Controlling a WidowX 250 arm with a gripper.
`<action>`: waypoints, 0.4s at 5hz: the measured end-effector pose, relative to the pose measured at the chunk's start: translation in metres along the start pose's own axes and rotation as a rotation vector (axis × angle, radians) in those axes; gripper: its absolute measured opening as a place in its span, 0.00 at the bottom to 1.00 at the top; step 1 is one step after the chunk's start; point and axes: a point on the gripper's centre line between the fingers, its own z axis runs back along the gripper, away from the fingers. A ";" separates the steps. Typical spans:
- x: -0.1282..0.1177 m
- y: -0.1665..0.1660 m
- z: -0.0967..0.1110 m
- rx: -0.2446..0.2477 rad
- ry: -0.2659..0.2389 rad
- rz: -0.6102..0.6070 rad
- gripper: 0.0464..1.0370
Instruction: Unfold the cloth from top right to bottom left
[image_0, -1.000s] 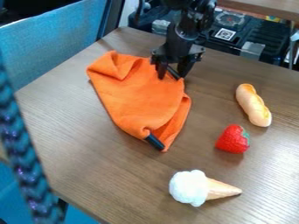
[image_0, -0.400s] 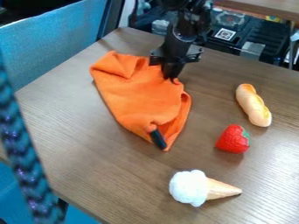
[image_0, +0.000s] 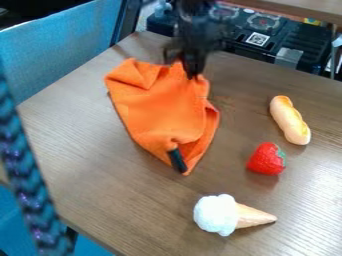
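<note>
Cloth (image_0: 160, 110): bunched on the table (image_0: 100, 165), its upper right edge raised in my grip.
Gripper (image_0: 193, 76): closed narrow on that edge, I judge so I can carry the fold toward bottom left.
Toy bread (image_0: 289, 120), strawberry (image_0: 266, 159), ice cream cone (image_0: 230, 215): right and below, apart from the cloth, likely leaving me room.
Black case (image_0: 267, 45): behind; contents, I can't tell.
</note>
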 end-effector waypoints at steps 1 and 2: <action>0.008 0.015 0.014 -0.068 0.030 0.022 0.02; 0.004 0.032 0.019 -0.106 0.062 -0.005 0.02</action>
